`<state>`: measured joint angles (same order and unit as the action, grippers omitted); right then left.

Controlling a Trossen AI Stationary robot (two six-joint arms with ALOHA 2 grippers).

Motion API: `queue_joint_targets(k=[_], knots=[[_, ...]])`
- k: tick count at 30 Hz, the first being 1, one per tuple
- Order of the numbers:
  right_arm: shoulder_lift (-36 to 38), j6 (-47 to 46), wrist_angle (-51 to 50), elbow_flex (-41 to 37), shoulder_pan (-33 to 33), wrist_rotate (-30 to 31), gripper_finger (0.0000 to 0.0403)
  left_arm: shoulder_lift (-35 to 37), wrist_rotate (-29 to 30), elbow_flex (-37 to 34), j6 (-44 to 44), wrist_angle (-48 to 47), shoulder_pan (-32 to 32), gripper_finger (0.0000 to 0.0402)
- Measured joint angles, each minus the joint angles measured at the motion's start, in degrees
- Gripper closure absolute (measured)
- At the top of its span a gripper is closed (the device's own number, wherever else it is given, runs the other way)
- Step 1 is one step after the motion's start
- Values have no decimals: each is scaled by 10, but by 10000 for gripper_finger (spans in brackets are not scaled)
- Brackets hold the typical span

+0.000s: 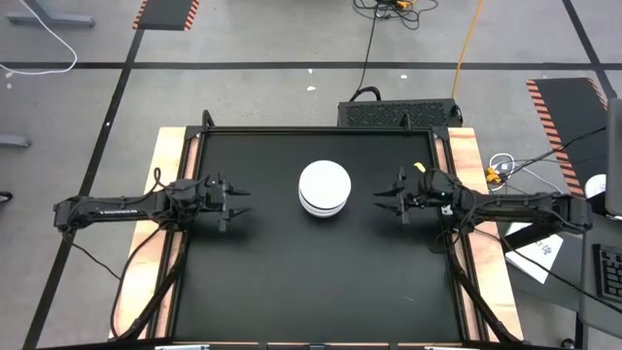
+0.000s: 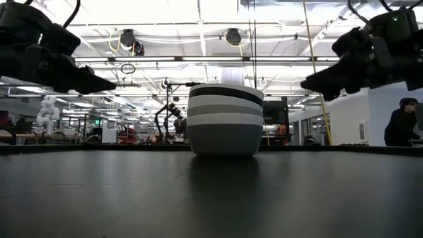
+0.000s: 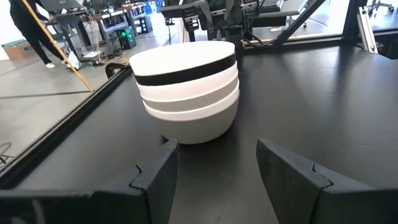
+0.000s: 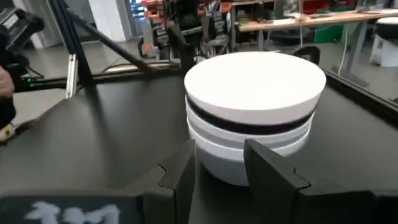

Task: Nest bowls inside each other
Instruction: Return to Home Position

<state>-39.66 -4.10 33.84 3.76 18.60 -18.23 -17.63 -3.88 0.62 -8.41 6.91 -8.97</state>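
The left pincer [image 1: 236, 201] hangs released above the black worktop [image 1: 321, 282]. Its two fingers [image 3: 155, 180] are spread and hold nothing. Straight ahead of its tips, and apart from them, stands the stack of bowls [image 1: 324, 188], upright, with each bowl nested inside the one below.

On the far side of the stack, the right pincer [image 1: 387, 199] points back toward the left one. It is likewise released and empty, with its fingers [image 4: 273, 177] parted, and the stack sits near its tips without touching them.

In the low view, both pincers float clear of the worktop, their tips about level with the top of the stack. The stack rests on a grey bowl [image 2: 225, 140], with paler rims above it, then the black bowl [image 2: 225, 93] showing as a dark band. A white bowl [image 4: 255, 78] sits on top.

Farther off, beyond the right pincer and past the worktop's edge, a person [image 2: 402, 122] stands in the room.
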Motion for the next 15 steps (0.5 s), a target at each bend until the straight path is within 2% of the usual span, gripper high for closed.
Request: queue_joint_targets(k=[6,15], knots=[[38,33,-48,7,-31,61,291,0,-9,0,15,-21,1,183],[168,48,-170,8,-49,78,332,0,-23,0,17,-24,1,183]])
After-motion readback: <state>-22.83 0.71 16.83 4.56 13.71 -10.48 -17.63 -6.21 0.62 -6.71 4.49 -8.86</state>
